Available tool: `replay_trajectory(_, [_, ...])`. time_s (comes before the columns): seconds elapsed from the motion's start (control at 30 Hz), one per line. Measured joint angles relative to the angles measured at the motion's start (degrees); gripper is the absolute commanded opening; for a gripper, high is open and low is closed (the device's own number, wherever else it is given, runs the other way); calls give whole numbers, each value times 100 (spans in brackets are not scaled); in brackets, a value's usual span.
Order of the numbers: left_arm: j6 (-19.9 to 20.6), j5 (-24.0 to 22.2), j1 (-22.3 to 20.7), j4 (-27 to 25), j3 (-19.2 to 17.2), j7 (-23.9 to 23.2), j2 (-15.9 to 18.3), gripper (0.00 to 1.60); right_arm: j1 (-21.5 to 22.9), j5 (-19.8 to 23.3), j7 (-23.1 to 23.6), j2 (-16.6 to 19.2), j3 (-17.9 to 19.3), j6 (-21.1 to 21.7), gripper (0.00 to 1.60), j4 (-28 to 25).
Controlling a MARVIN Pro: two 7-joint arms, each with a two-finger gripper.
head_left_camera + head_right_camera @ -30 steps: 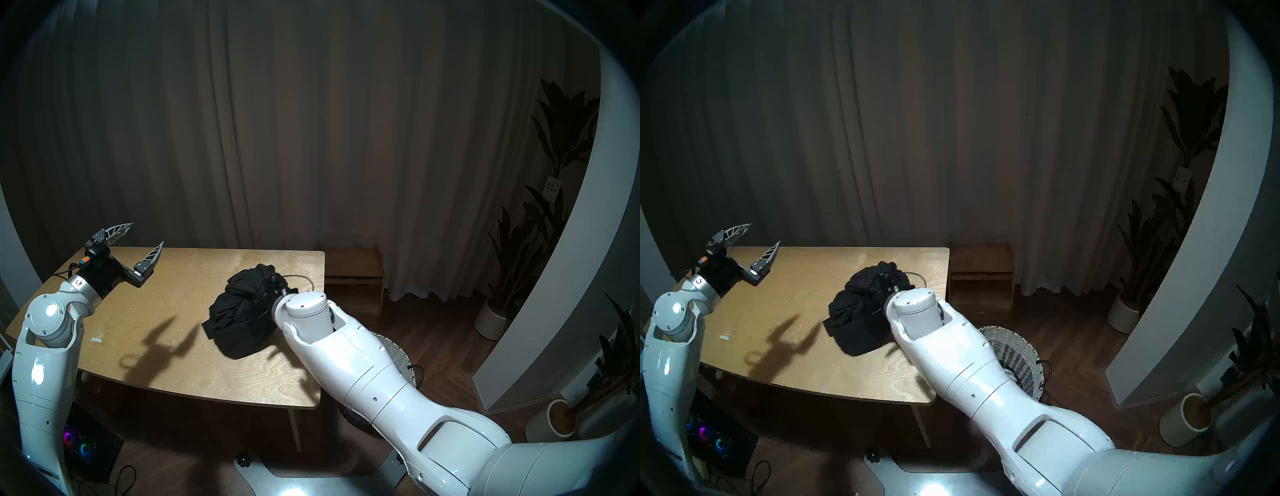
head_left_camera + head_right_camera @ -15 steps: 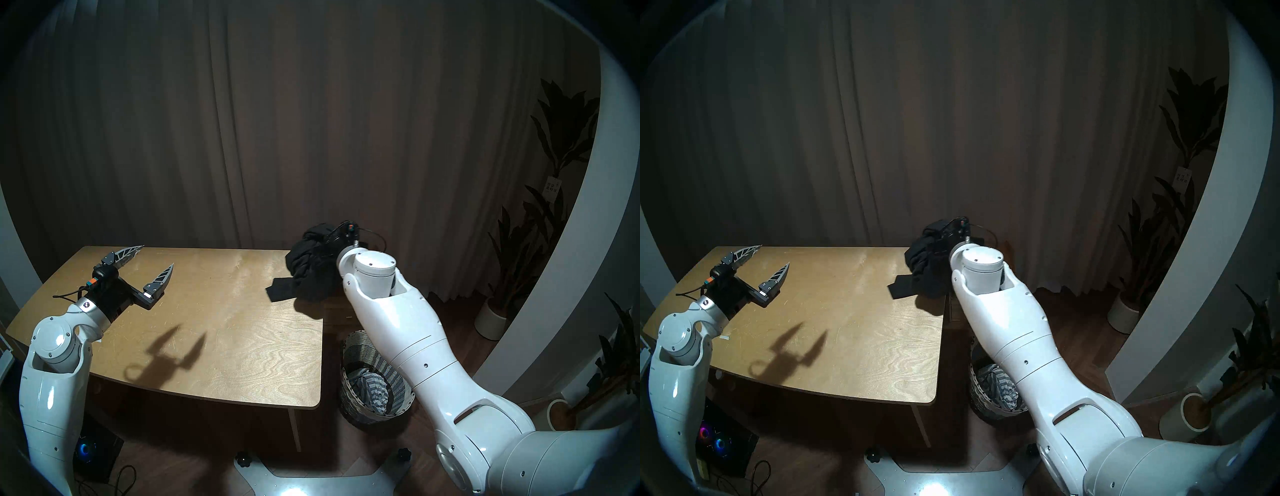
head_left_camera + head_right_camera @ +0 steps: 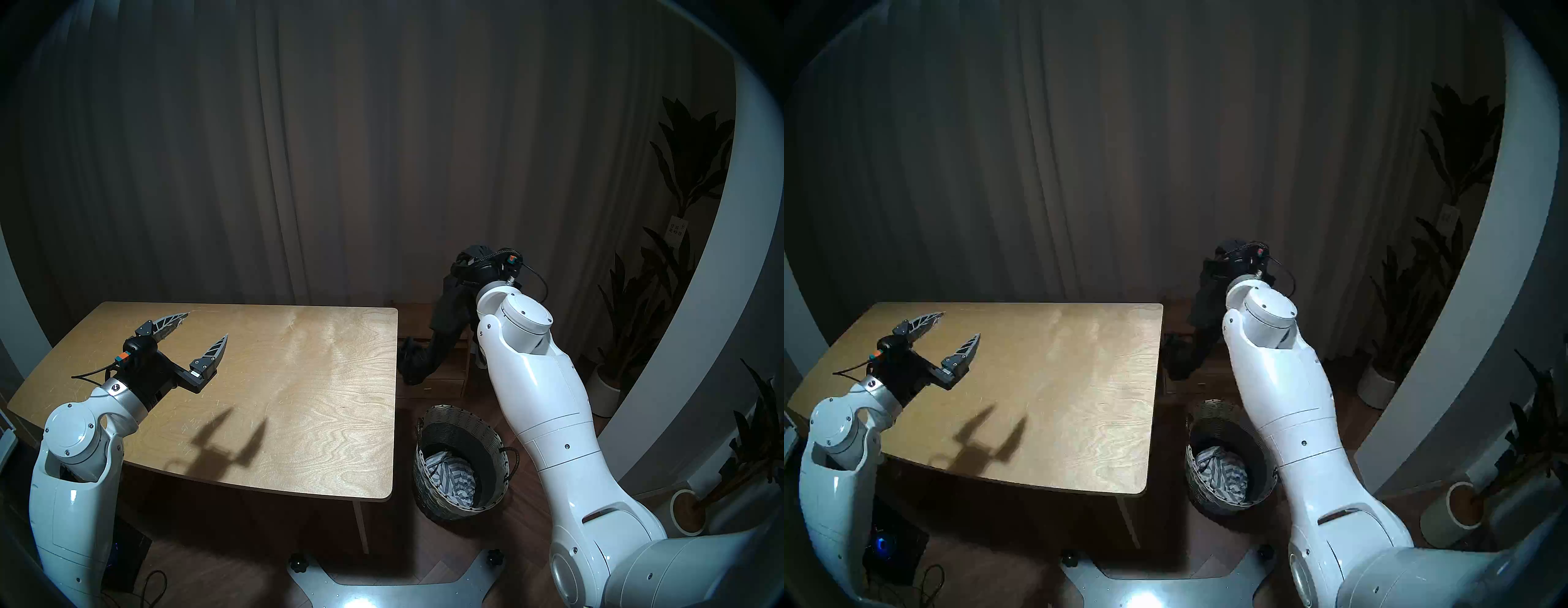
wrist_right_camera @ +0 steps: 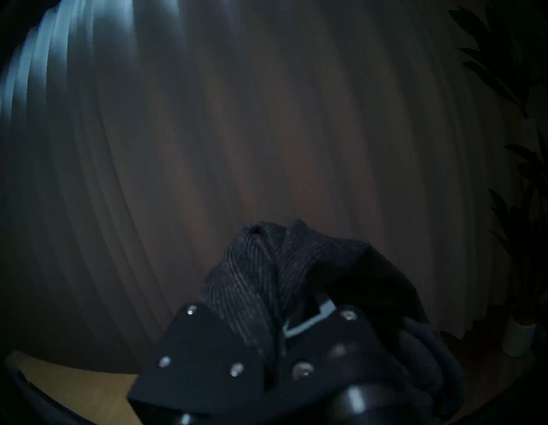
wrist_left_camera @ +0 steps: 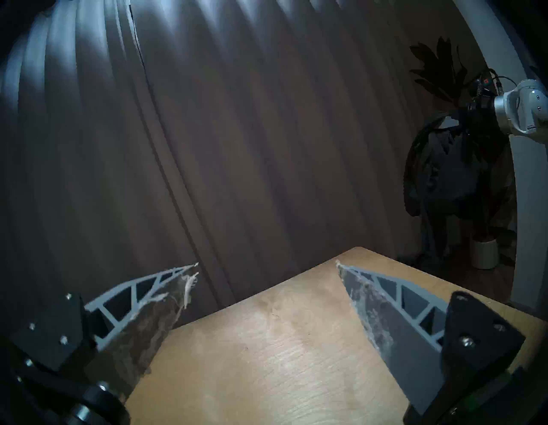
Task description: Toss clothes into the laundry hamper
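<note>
The right tool (image 4: 275, 326) is pressing its two fingers together on a ribbed part of the big black knit garment (image 3: 441, 335). It is pinching only one bunch of cloth, so the rest is hanging freely below the tool, in front of the brown wooden shelf unit (image 3: 449, 378). I judge the tool is holding the garment high so that the hanging end is not dragging on the desk (image 3: 297, 382). The laundry hamper (image 3: 462, 429) is standing on the floor below the tool and nearer to the robot, beside the desk, so the garment is not yet over its mouth. The grey-and-white striped garment (image 3: 449, 475) is lying inside it. The left tool (image 3: 186, 335) is hovering over the left side of the desk, spread wide and holding nothing.
</note>
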Motion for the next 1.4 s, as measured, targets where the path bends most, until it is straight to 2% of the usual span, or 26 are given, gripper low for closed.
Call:
replay_trajectory(0.3, [633, 270, 196, -445, 83, 367, -184, 160, -555, 240, 29, 6, 177, -41, 0, -543])
replay_trajectory(0.57, [930, 425, 268, -578, 160, 550, -276, 160, -1017, 321, 68, 138, 259, 69, 0, -1007])
replay_trajectory(0.83, [1119, 578, 243, -570, 345, 644, -264, 160, -1448, 410, -53, 228, 451, 228, 0, -1066])
replay_trajectory(0.97, [1190, 688, 214, -531, 402, 745, -252, 160, -1654, 451, -55, 272, 493, 231, 0, -995])
replay_trajectory(1.07, [1259, 762, 205, -446, 346, 867, -263, 160, -1719, 459, -2, 285, 400, 216, 0, -694])
replay_trajectory(1.4, [1319, 836, 199, -381, 280, 993, -284, 160, -1372, 375, 23, 79, 175, 195, 0, 361])
